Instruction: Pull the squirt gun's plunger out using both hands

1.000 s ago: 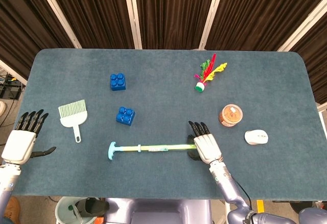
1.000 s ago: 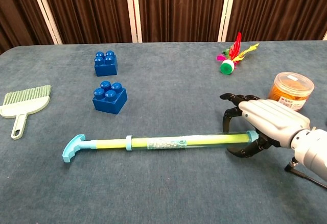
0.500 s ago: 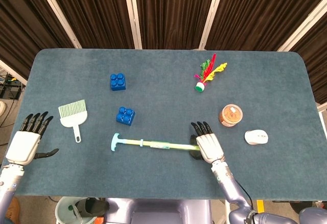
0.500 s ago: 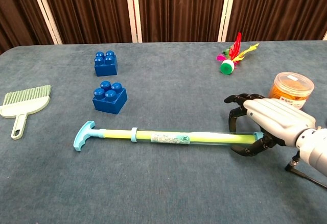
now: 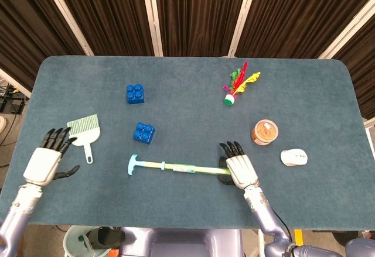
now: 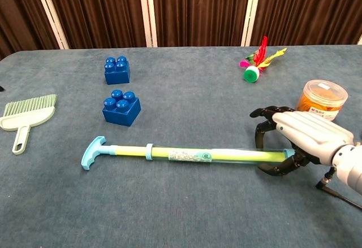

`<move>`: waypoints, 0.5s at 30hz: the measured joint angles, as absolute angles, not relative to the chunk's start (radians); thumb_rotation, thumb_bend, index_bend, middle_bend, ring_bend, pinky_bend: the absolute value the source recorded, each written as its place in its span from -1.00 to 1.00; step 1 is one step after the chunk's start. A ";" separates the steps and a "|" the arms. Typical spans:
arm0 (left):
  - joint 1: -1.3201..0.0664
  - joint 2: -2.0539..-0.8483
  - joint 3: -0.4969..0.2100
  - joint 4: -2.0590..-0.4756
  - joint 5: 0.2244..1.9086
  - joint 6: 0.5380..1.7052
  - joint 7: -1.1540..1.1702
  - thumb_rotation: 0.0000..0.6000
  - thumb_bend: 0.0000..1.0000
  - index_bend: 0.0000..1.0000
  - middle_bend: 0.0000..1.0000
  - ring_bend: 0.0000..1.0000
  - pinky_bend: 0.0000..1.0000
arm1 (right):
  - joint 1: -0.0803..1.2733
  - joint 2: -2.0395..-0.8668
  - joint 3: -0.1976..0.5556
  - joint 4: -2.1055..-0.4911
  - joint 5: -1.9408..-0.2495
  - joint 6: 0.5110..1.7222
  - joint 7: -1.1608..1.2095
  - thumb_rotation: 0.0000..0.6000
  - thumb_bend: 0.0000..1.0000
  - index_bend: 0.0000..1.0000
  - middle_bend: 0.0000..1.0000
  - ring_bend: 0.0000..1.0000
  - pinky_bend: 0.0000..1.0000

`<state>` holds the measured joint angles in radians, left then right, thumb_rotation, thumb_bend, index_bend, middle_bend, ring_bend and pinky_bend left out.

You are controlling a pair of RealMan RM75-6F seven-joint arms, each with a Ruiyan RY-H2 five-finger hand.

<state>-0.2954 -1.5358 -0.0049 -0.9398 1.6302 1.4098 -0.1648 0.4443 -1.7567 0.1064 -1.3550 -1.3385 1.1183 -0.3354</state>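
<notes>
While curling its fingers (image 6: 266, 125) round the tube end, the right hand (image 6: 297, 135) is anchoring the squirt gun (image 6: 186, 155), lying crosswise near the table's (image 5: 187, 75) front edge. Left hand (image 5: 45, 162) is hovering spread, empty, well apart from the plunger handle (image 6: 92, 151). Blue felt top is meeting dark curtains (image 5: 193, 11) behind.
</notes>
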 measured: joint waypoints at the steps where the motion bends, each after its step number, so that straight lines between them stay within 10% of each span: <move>1: -0.305 -1.555 -0.005 -0.918 1.637 1.409 -0.185 1.00 -0.58 -0.54 -1.00 -1.00 -1.00 | 0.444 -1.756 0.106 -1.359 -1.338 1.119 -0.338 1.00 -0.24 0.39 -0.76 -0.95 -0.96; 15: -0.458 -1.771 0.018 -0.803 1.703 1.328 -0.382 1.00 -0.67 -0.39 -1.00 -1.00 -1.00 | 0.437 -1.737 0.091 -1.442 -1.360 1.159 -0.367 1.00 -0.25 0.40 -0.75 -0.94 -0.94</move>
